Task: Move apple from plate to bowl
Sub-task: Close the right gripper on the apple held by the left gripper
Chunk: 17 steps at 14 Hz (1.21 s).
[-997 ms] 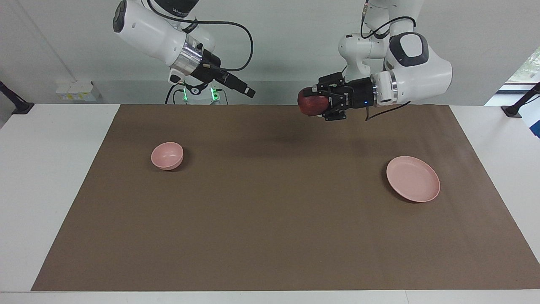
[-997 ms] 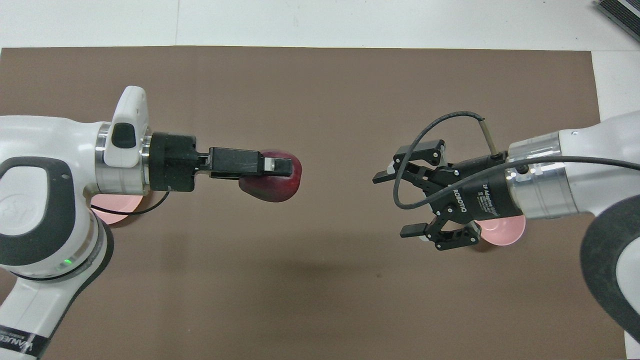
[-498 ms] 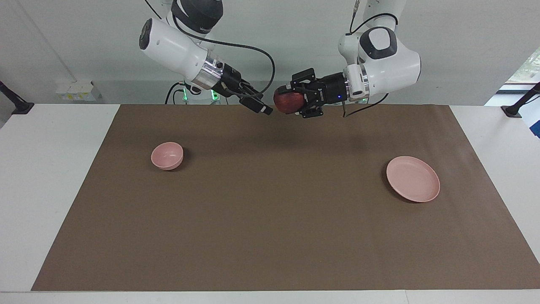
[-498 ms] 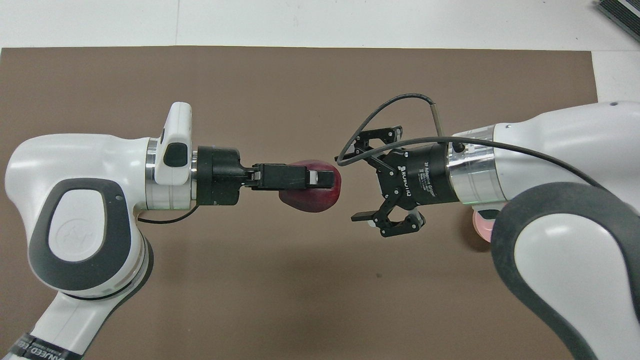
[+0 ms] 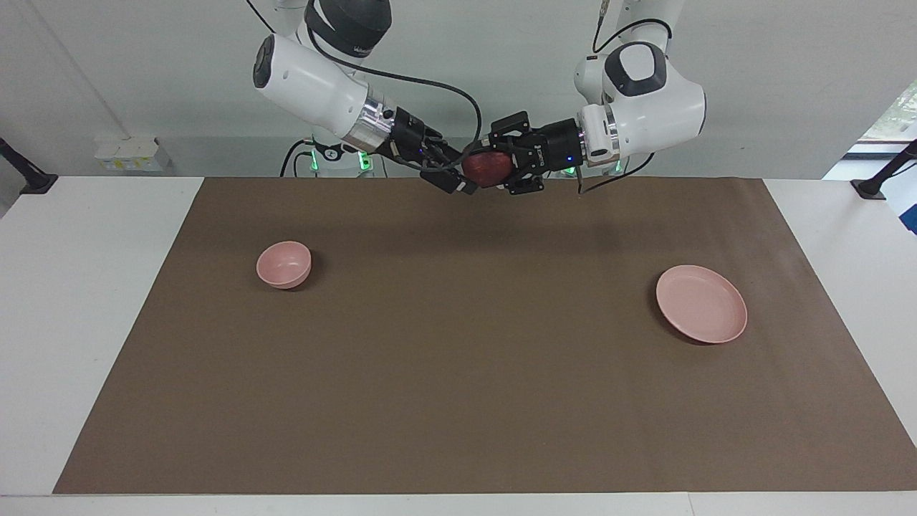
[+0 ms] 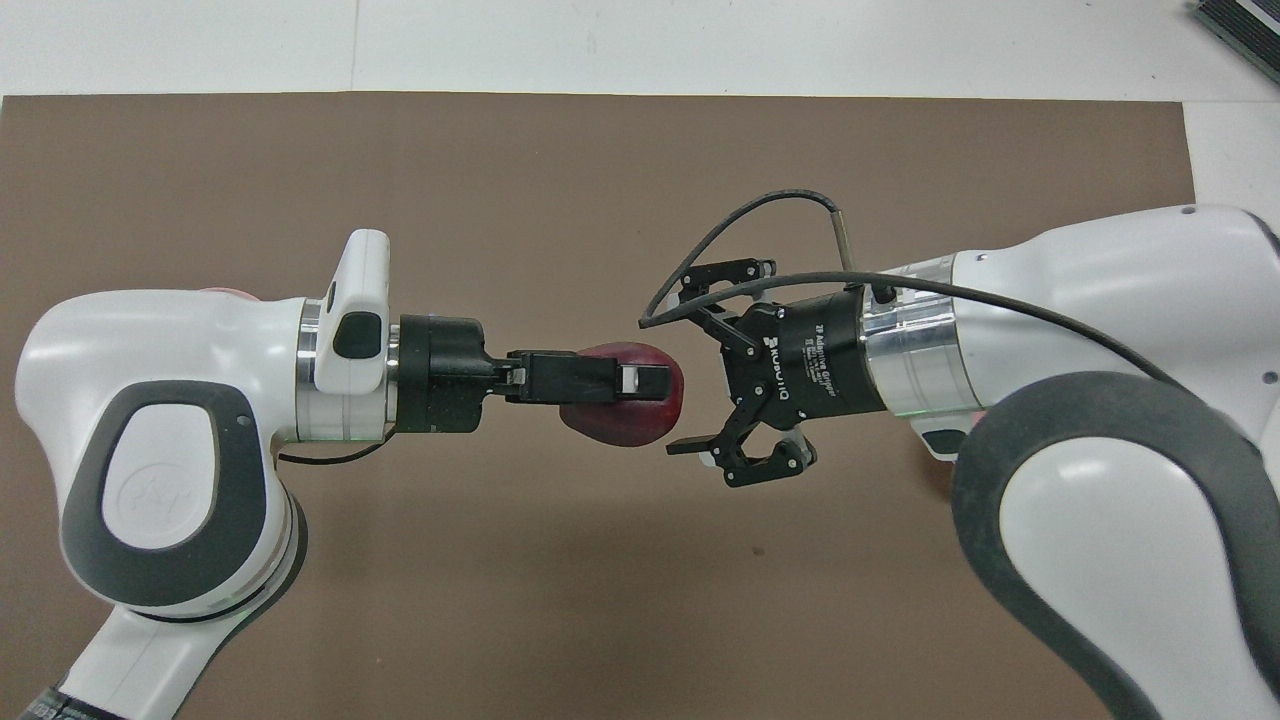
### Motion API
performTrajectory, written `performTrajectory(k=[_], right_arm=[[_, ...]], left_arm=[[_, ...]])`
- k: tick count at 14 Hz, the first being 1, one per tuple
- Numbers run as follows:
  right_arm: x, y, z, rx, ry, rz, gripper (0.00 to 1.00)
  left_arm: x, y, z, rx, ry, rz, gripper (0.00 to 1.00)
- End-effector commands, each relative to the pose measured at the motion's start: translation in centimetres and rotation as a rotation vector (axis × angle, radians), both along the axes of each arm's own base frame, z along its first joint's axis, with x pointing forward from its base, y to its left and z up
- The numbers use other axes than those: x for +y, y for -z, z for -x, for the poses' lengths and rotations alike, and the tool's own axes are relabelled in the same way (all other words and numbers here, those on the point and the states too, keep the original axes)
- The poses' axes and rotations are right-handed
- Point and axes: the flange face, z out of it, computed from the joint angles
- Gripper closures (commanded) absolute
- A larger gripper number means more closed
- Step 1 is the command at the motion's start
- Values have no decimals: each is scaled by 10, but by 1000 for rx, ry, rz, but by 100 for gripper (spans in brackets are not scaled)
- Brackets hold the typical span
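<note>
The apple (image 5: pixel 487 168), dark red, is seen in the upper middle of the facing view, held in the air above the brown mat (image 5: pixel 473 401) and clear of the surface (image 5: pixel 93 287); in the overhead view it is found at the centre of the frame (image 6: pixel 625 408), partly covered by the black finger that lies across its top. It is pinched by the jaws of the left gripper (image 6: pixel 640 382), which is extended sideways from the arm at the left of the overhead frame. The right gripper (image 6: pixel 690 375) is placed right beside the apple, its jaws spread wide on either side of the fruit's end; whether the fingertips touch the apple cannot be told, as in the facing view the two grippers (image 5: pixel 469 183) (image 5: pixel 505 168) overlap into one dark cluster and a looping black cable (image 6: pixel 740 225) crosses the upper finger. The plate (image 5: pixel 701 303) is seen bare at the right of the facing view, lying on the mat; in the overhead view it is almost wholly hidden under the left arm, only a thin pink sliver being visible. The bowl (image 5: pixel 284 264) stands at the left of the facing view, well apart from the plate; in the overhead view it is concealed beneath the right arm. Both arms are cut off by the frame edges.
</note>
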Motion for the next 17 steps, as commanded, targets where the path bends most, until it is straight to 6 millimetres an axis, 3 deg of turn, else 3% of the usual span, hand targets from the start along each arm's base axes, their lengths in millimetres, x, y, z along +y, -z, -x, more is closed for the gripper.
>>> performTrajectory(k=[1,3,4,5,6,7,10,11,13,15,17], right_arm=[[9,-6,1,62,46,-51,0],[10,-10,0,74,57,-61,0],[10,-11,0,74,56,-62,25],[10,-11,0,74,56,-62,68],[9,-10,-1,76,58,-63,91],[10,-10,-1,78,59,-67,100],[9,-10,-1,76,61,-66,100],[8,-10,-2,77,61,-65,100],[8,-10,-2,73,58,-64,100],[5,-9,-3,69,60,-59,100],[1,-9,-4,63,60,-58,100]], left_arm=[[-3,-2,13,-16,-7,12,100],[-4,-3,14,-17,-4,12,100],[-4,-2,14,-14,-4,12,100],[-4,-3,14,-15,-3,14,100],[-3,-3,14,-15,-4,13,100],[-4,-3,14,-14,0,14,100],[-3,-3,14,-7,2,16,96],[-3,-2,14,-5,4,15,83],[-2,-5,13,21,-9,16,31],[1,-12,14,30,-17,18,0],[2,-14,14,30,-19,18,0]])
